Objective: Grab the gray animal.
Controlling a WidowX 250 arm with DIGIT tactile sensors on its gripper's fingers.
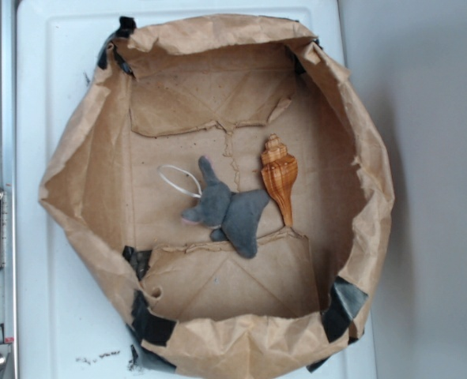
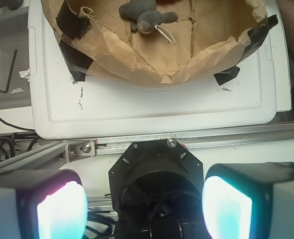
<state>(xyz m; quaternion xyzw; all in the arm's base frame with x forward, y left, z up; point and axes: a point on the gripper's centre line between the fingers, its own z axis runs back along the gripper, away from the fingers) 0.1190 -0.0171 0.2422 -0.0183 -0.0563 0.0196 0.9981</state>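
Note:
The gray animal (image 1: 231, 210), a small plush with a white string loop (image 1: 179, 180), lies on the floor of a brown paper basin (image 1: 75, 158). In the wrist view the gray animal (image 2: 146, 15) shows at the top edge, inside the basin (image 2: 151, 64). My gripper (image 2: 144, 206) is open, its two glowing fingertips (image 2: 59, 211) wide apart with nothing between them. It hangs over the black robot base (image 2: 156, 184), well short of the basin. The exterior view does not show the gripper.
An orange-brown spiral seashell (image 1: 280, 178) lies just right of the plush, touching it. The basin sits on a white tray (image 2: 151, 109) and is held with black tape (image 1: 150, 320). A metal rail (image 2: 196, 139) runs between the tray and the robot base. Cables (image 2: 2, 144) lie at the left.

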